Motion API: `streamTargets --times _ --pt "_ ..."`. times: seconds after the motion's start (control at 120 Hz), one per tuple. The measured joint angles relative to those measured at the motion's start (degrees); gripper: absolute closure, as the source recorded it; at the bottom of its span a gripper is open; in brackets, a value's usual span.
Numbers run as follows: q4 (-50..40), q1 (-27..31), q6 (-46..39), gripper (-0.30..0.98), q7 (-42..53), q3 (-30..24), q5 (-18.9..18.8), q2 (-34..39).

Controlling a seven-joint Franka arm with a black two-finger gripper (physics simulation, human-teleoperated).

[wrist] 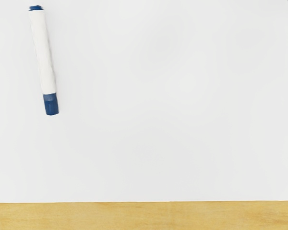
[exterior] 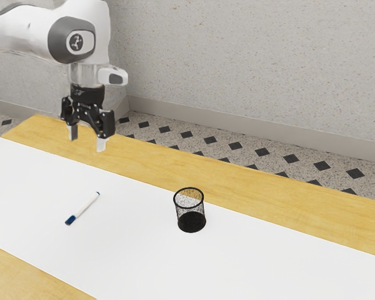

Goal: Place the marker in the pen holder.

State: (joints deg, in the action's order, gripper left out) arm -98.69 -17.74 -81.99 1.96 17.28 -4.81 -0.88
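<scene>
My pincer: open wide, empty, raised above table | Marker: flat on white sheet, apart from mesh pen holder | Risk: off-centre closing may roll it away; tilted insertion may snag the rim, tipping the holder.

Speckled grey wall with plain baseboard; pale floor inset with dark diamonds; yellow wooden table, partly covered by a white sheet; even light.
</scene>
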Motion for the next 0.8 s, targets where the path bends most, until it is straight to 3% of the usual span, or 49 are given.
streamTargets --times 0.117,0.225,0.35,0.492,0.642,0.8 --pt "2.6 3.2 -4.3 0.02 1.0 -7.9 0.1 1.4" --pt "2.2 3.3 -7.1 0.02 1.9 -10.8 0.5 3.9" --pt "-2.8 8.2 -12.0 0.02 2.0 -9.7 0.9 0.2" --pt "-16.1 14.2 -26.1 0.02 4.3 -7.6 3.1 -7.0" --pt "-20.3 13.8 -37.7 0.02 7.0 -5.9 5.2 -11.9" --pt "-20.5 13.9 -43.6 0.02 10.0 -3.5 5.9 -11.8"
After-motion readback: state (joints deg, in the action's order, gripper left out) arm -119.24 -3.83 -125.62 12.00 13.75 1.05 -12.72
